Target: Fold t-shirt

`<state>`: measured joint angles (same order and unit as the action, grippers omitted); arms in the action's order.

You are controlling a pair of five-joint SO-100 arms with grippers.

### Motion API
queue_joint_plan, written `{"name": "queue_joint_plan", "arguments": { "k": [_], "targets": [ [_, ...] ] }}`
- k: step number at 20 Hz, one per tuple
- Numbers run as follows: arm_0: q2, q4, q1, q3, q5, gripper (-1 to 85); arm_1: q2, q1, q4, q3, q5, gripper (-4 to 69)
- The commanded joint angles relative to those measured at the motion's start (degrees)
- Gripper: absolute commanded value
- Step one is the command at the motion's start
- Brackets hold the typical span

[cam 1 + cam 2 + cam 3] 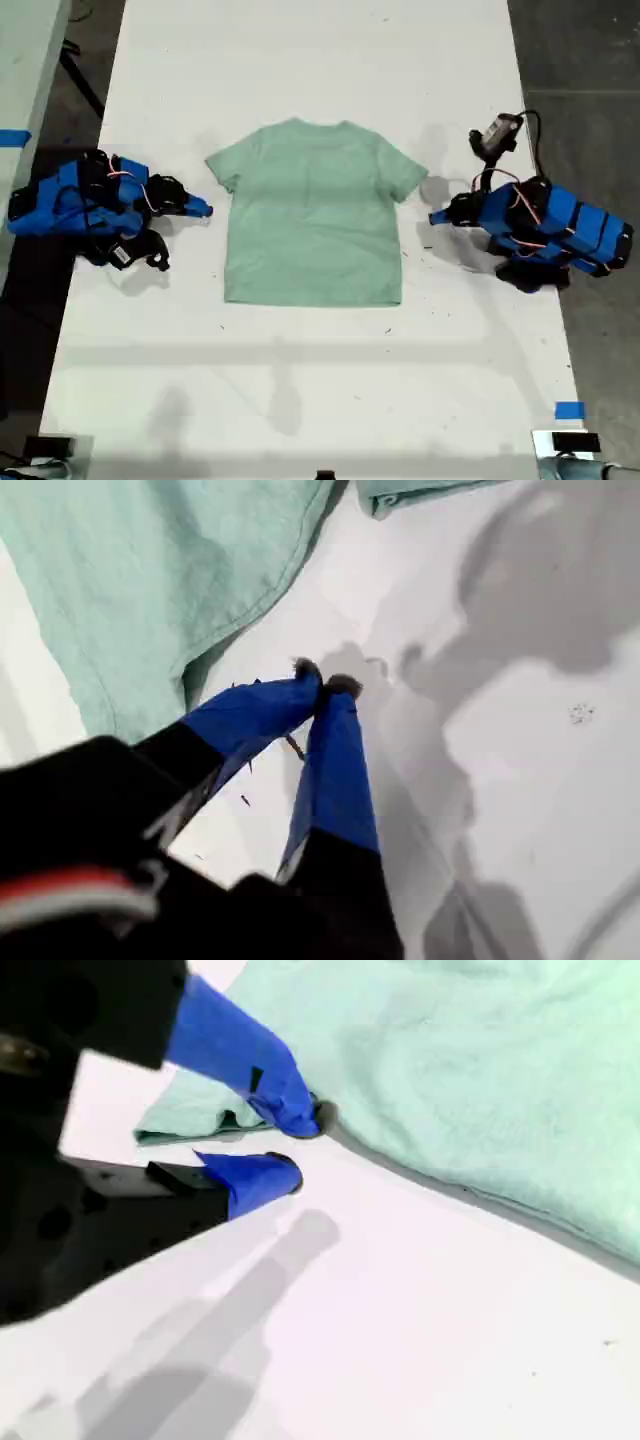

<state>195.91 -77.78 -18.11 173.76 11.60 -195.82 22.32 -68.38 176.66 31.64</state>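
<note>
T-shirt (315, 215) lies flat and fully spread on the white worktop (300, 380), about midway between its two side edges. The hem is toward the near edge and the round neck toward the far edge. The near strip of the worktop carries only shadows.

Level with the shirt, one arm (90, 205) rests by the side edge on the exterior view's left and another (540, 225) by the opposite edge. Each points its blue tip at the shirt, just beside the cloth. I cannot tell from the wrist views which is which.

My first gripper (325, 680) has its jaws closed tip to tip on nothing, resting over bare worktop next to the shirt's side seam. My second gripper (295, 1145) has its jaws slightly parted and empty, right beside a sleeve (190, 1120).

I judge the folding not begun: no sleeve or side is turned in, and no crease shows. Every fold is left to do.
</note>
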Motion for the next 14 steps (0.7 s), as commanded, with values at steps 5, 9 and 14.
{"name": "queue_joint_plan", "arguments": {
  "k": [5,9,14],
  "targets": [
    [0.1,-0.3,2.4,-0.4,-0.5,0.0,-0.5,-6.0,-0.4,-0.8,-14.5,-0.8],
    [0.1,-0.3,2.3,-0.4,-0.5,0.0,-0.5,-6.0,-0.4,-0.8,-14.5,-0.8],
    [0.1,-0.4,3.5,-0.4,-5.4,0.0,-0.5,-7.6,-1.7,-2.1,-18.0,-0.7]
  ]
}}
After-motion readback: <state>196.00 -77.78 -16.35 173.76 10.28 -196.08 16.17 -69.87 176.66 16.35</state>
